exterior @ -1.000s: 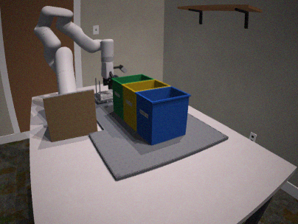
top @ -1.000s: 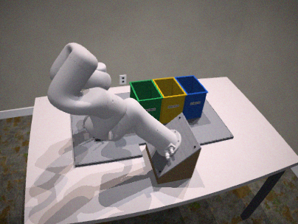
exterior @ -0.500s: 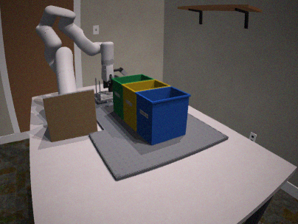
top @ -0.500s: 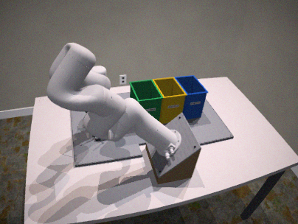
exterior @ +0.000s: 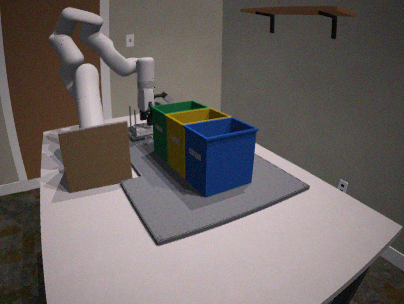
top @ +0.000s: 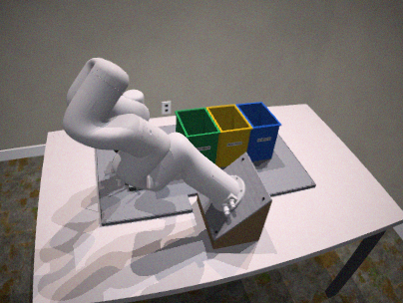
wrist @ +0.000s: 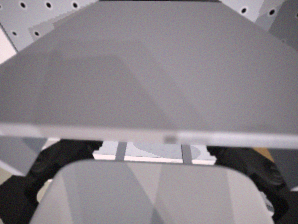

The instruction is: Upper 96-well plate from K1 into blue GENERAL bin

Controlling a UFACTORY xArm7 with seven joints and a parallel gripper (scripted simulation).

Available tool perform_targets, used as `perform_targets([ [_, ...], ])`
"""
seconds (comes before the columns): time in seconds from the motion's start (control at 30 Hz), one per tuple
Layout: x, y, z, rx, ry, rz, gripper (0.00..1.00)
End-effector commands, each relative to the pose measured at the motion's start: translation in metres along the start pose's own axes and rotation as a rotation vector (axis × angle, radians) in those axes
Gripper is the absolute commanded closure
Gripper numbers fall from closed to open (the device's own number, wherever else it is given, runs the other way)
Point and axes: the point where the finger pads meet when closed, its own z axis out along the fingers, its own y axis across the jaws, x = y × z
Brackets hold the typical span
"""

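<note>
The stack rack K1 (exterior: 136,129) stands behind the brown wedge block and left of the green bin, with thin upright posts and a pale plate on it. My gripper (exterior: 145,116) points down right over the rack, and its fingers are open. In the wrist view the black fingers stand wide apart at the lower left and right. A large grey surface (wrist: 150,75) fills most of that view and hides the plates. The blue bin signed GENERAL (exterior: 220,155) stands upright at the end of the row and also shows in the top view (top: 259,131).
A yellow bin (exterior: 183,137) and a green bin (exterior: 165,125) stand upright beside the blue one on a grey mat (exterior: 210,200). A brown wedge block with a grey sloped face (top: 236,209) stands near the rack. The arm's links hide the rack in the top view.
</note>
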Motion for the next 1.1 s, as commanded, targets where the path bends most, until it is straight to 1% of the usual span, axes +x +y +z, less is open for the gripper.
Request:
perform_targets([
  [0.0,0.001,0.0,0.002,0.001,0.003,0.0,0.0],
  [0.77,0.001,0.0,0.016,0.001,0.003,0.0,0.0],
  [1.07,0.001,0.0,0.017,0.001,0.003,0.0,0.0],
])
